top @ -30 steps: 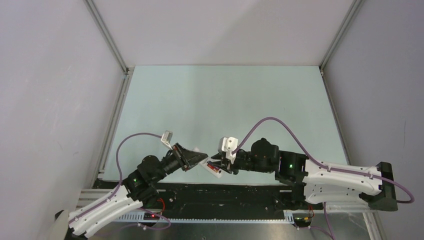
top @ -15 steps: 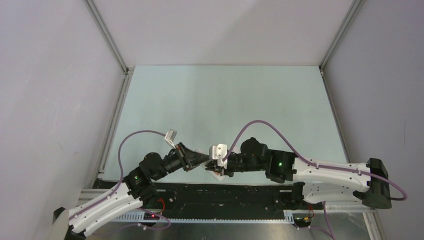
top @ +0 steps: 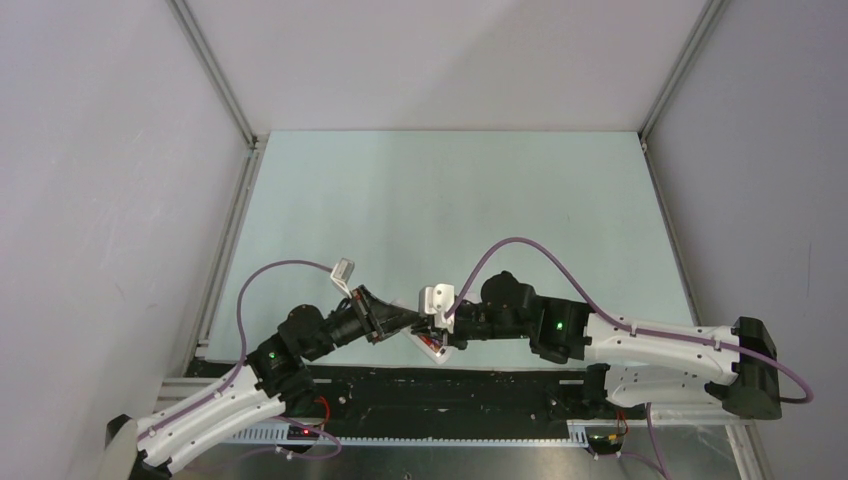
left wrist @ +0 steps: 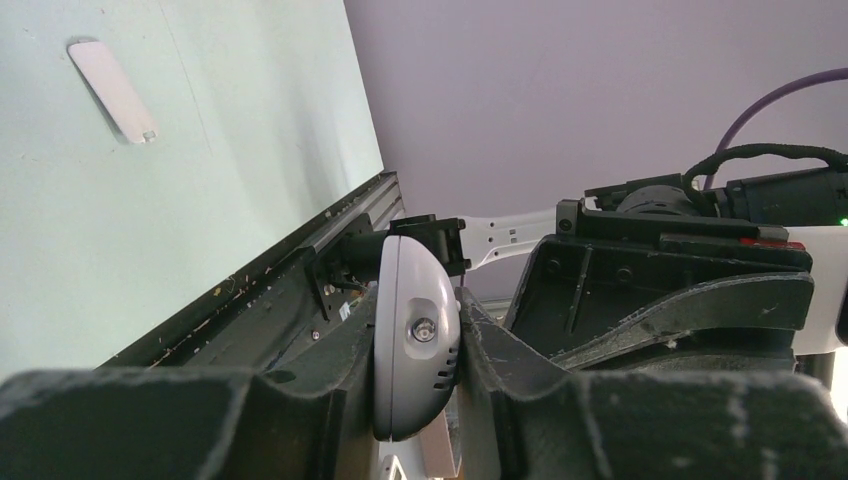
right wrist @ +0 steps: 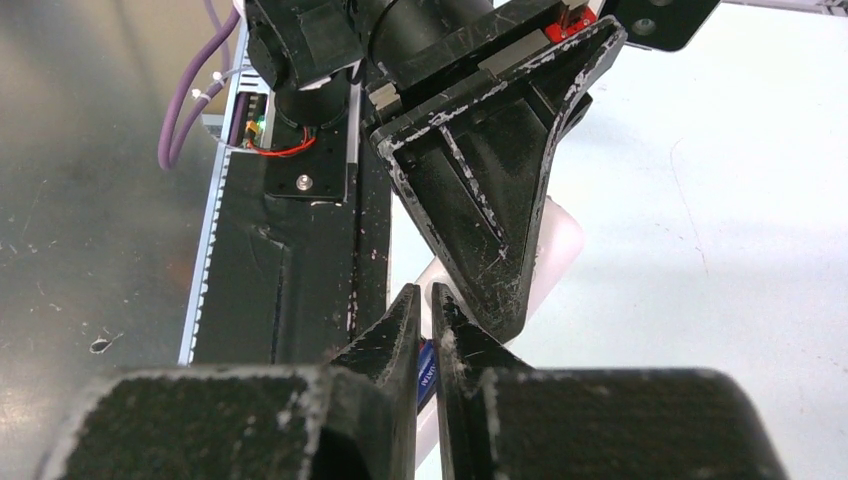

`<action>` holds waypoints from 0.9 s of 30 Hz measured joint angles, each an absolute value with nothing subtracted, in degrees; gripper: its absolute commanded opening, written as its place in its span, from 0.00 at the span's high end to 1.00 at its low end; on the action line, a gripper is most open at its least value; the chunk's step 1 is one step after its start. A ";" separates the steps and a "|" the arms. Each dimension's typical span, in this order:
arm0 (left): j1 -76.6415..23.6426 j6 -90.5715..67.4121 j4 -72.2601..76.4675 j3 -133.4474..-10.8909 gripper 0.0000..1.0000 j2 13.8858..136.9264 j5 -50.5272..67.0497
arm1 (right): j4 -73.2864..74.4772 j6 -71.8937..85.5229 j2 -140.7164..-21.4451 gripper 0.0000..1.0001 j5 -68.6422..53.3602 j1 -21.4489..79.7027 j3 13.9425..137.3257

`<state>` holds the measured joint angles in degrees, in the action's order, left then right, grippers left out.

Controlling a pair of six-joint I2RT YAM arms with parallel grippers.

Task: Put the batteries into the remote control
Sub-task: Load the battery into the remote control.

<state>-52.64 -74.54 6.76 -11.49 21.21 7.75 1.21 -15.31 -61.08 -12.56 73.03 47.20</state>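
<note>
My left gripper [top: 403,322] is shut on the white remote control [left wrist: 415,345], which it holds edge-on between both fingers, just above the table's near edge. The remote also shows in the top view [top: 437,352] with the red-orange battery [top: 430,342] lying in its bay. My right gripper [top: 438,330] meets it from the right. In the right wrist view its fingers [right wrist: 425,300] are nearly together, with the dark blue battery [right wrist: 427,378] in the slit between them, against the remote [right wrist: 562,245].
A small white cover plate [left wrist: 105,90] lies flat on the pale green table [top: 450,200], away from both grippers. A black rail [top: 450,385] runs along the near edge, right below the grippers. Grey walls close in the left, back and right sides.
My right arm has moved left and closed in on the remote. My left gripper has edged right towards it with the remote. Little has moved in the last half second.
</note>
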 measured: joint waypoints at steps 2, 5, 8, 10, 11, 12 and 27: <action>-52.64 -74.54 6.76 -11.49 1.00 21.19 7.75 | 1.72 -15.31 -61.08 0.88 -12.56 72.99 47.20; -52.64 -74.54 6.76 -11.49 1.00 21.19 7.75 | 2.50 -15.29 -61.10 0.88 -12.58 72.99 47.20; -52.64 -74.52 6.76 -11.49 1.00 21.19 7.75 | 3.11 -15.25 -61.12 0.88 -12.60 72.99 47.20; -52.64 -74.52 6.76 -11.49 1.00 21.19 7.75 | 3.42 -15.20 -61.12 0.88 -12.60 72.99 47.20; -52.64 -74.52 6.76 -11.49 1.00 21.19 7.75 | 3.66 -15.18 -61.12 0.88 -12.60 72.99 47.20; -52.64 -74.52 6.76 -11.49 1.00 21.19 7.75 | 3.90 -15.14 -61.12 0.88 -12.58 72.99 47.20; -52.64 -73.95 6.22 -11.49 1.00 21.19 7.75 | 5.15 -15.03 -61.06 0.91 -13.02 72.18 47.20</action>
